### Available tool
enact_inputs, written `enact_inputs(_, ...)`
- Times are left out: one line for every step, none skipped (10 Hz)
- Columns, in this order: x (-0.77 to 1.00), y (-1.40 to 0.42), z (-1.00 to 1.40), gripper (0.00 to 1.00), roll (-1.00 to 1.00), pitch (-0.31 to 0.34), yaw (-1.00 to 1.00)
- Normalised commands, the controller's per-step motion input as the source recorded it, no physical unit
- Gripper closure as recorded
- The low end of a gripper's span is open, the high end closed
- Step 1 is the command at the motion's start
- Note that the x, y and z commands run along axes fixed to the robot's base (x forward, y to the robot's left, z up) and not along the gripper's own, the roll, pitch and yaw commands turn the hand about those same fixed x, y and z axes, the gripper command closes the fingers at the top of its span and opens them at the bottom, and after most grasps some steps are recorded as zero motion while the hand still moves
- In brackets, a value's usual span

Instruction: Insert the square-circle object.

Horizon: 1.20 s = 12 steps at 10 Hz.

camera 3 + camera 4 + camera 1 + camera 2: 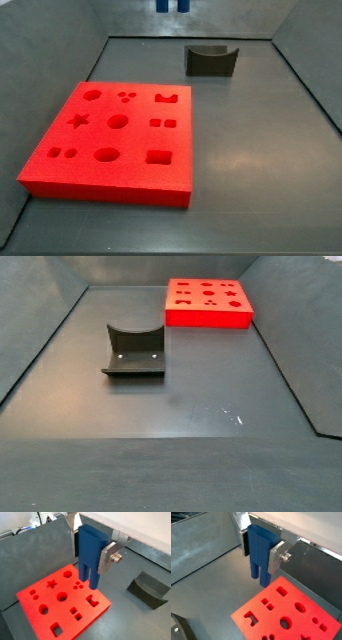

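Observation:
My gripper (pixel 92 548) is shut on a blue piece (pixel 89 567) with two prongs that point down; it shows in both wrist views (pixel 259 559). The silver fingers (pixel 109 558) clamp its flat body from both sides. It hangs well above the floor, beside one edge of the red block (pixel 50 618) with several shaped holes. The block also shows in the other views (pixel 301 616) (pixel 134 140) (pixel 210 316). In a side view only the blue prong tips (pixel 170 5) show at the top edge. The gripper is out of view in the side view that faces the fixture.
The dark fixture (pixel 148 589) stands on the grey floor apart from the block, in both side views (pixel 210 60) (pixel 134 351). Grey walls ring the floor. Bare floor lies between the fixture and the block.

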Motion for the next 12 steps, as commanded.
enact_inputs(0.64,-0.82,-0.24,1.00,0.06,0.000,0.00)
enact_inputs(0.79,-0.81,-0.57,1.00,0.06,-0.071,0.00)
enact_inputs(0.83,-0.76,-0.71,1.00,0.08,-0.137,0.00)
enact_inputs(0.78,-0.73,-0.74,1.00,0.09,-0.181,0.00)
enact_inputs(0.77,-0.72,-0.75,1.00,0.11,-0.181,0.00)
enact_inputs(0.64,-0.77,-0.74,1.00,0.16,-0.130,0.00)
enact_inputs(0.11,-0.09,0.00,1.00,0.00,0.023,-0.10)
enact_inputs(0.02,0.00,0.00,1.00,0.00,0.000,0.00)
enact_inputs(0.00,0.03,0.00,1.00,0.00,0.000,0.00)
enact_inputs(0.00,0.08,0.00,1.00,0.00,0.000,0.00)
enact_inputs(0.00,0.02,0.00,1.00,0.00,0.000,0.00)
enact_inputs(-0.03,0.00,0.00,1.00,0.00,0.000,0.00)
